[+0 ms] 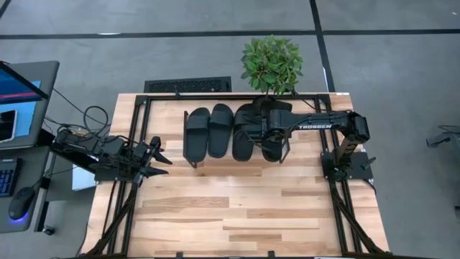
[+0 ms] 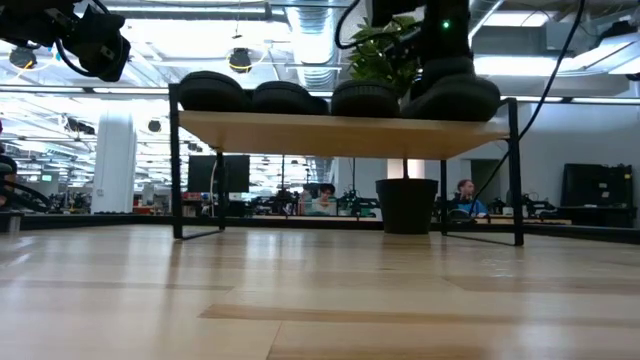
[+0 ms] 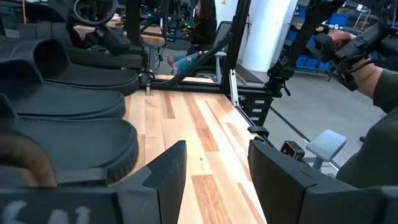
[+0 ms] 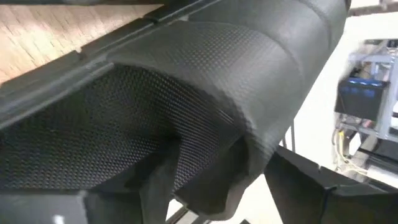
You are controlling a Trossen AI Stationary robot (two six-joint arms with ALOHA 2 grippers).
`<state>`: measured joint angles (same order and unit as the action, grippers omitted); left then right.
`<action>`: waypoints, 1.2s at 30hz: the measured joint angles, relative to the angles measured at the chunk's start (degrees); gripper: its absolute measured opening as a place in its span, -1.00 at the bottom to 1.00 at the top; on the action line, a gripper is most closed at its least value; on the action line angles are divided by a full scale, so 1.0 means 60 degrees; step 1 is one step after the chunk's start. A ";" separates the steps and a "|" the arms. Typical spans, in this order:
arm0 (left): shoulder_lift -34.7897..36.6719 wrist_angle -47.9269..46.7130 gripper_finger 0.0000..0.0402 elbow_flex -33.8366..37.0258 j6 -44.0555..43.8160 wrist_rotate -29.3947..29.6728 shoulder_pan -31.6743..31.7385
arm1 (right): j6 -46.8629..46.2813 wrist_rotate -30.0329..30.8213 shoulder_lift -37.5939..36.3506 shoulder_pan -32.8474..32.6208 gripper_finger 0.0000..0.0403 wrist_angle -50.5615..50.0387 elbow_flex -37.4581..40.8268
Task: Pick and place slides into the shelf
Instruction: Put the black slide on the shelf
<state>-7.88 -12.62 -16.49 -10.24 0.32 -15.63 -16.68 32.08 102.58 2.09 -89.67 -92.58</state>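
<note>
Four black slides lie side by side, soles down, on the light-wood shelf (image 2: 340,135): two on the left (image 1: 207,132), a third (image 1: 243,137) and the rightmost (image 1: 275,147). My right gripper (image 1: 259,131) reaches in from the table's right, down on the rightmost slide (image 2: 452,97). It is open, and in the right wrist view (image 4: 221,168) one finger stands under the slide's strap (image 4: 249,81) while the other stands outside it. My left gripper (image 1: 159,155) hovers open near the table's left edge, clear of the shelf (image 3: 217,165). My right gripper stands astride the rightmost slide's strap edge (image 4: 217,186), one finger (image 4: 163,180) in the hollow under the strap and one (image 4: 311,186) outside, with a bright gap beside the outer finger. Whether the inner finger touches the strap I cannot tell. The slide lies on the shelf.
A potted plant (image 1: 272,65) stands at the table's far edge behind the shelf, its pot (image 2: 407,205) showing under the board. The near half of the wooden table (image 1: 237,216) is bare. Black frame rails run along both sides. A person's hands (image 3: 357,50) show beyond the table.
</note>
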 joint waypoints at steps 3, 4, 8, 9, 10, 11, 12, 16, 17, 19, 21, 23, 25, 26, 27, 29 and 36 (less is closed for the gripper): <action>0.0000 0.0000 -0.20 0.0000 0.0000 0.0003 0.0002 | 0.0044 -0.0039 0.0004 -0.0084 0.19 0.0012 -0.0127; 0.0000 0.0000 -0.20 0.0000 0.0000 0.0003 0.0001 | 0.0050 -0.0040 0.0001 -0.0108 0.20 0.0013 -0.0142; 0.0000 -0.0004 -0.20 0.0000 0.0004 0.0004 0.0000 | 0.0039 -0.0004 0.0001 -0.0194 0.22 -0.0010 -0.0148; 0.0000 -0.0004 -0.20 0.0000 0.0004 0.0004 -0.0001 | 0.0039 0.0019 0.0001 -0.0217 0.22 -0.0017 -0.0148; 0.0000 -0.0015 -0.20 0.0000 0.0004 0.0004 0.0003 | 0.0039 0.0035 0.0001 -0.0239 0.23 -0.0024 -0.0148; 0.0000 -0.0029 -0.20 0.0000 0.0004 0.0004 0.0002 | 0.0035 0.0036 0.0001 -0.0264 0.23 -0.0022 -0.0151; 0.0000 -0.0042 -0.20 0.0000 0.0004 0.0004 0.0000 | 0.0035 0.0050 0.0001 -0.0282 0.24 -0.0027 -0.0152; 0.0002 -0.0084 -0.20 0.0000 0.0004 0.0007 0.0002 | 0.0035 0.0058 0.0001 -0.0289 0.28 -0.0045 -0.0159; 0.0002 -0.0084 -0.20 0.0000 0.0004 0.0009 0.0001 | 0.0033 0.0069 0.0001 -0.0289 0.29 -0.0050 -0.0159; 0.0001 -0.0084 -0.20 0.0000 0.0004 0.0009 0.0001 | 0.0035 0.0103 -0.0003 -0.0289 0.33 -0.0053 -0.0162; 0.0002 -0.0084 -0.20 0.0000 0.0004 0.0009 -0.0001 | 0.0035 0.0124 -0.0007 -0.0289 0.37 -0.0058 -0.0166; 0.0000 -0.0084 -0.20 0.0000 0.0004 0.0011 0.0003 | 0.0042 0.0143 -0.0007 -0.0289 0.42 -0.0061 -0.0166; 0.0000 -0.0080 -0.20 0.0000 0.0004 0.0011 -0.0001 | 0.0042 0.0169 -0.0010 -0.0289 0.46 -0.0061 -0.0170; 0.0000 -0.0080 -0.20 0.0000 0.0004 0.0011 -0.0001 | 0.0042 0.0180 -0.0013 -0.0289 0.48 -0.0065 -0.0173; 0.0000 -0.0080 -0.20 0.0000 0.0004 0.0010 0.0001 | 0.0042 0.0185 -0.0014 -0.0289 0.50 -0.0065 -0.0174; 0.0001 -0.0078 -0.20 0.0000 0.0005 0.0011 0.0001 | 0.0093 0.0191 -0.0017 -0.0285 0.51 -0.0065 -0.0174; 0.0000 -0.0074 -0.20 0.0000 0.0007 0.0011 0.0003 | 0.0439 0.0200 -0.0021 -0.0347 0.52 -0.0052 -0.0177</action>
<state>-7.88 -13.07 -16.49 -10.20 0.38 -15.62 -14.05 33.28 102.45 0.01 -89.98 -93.65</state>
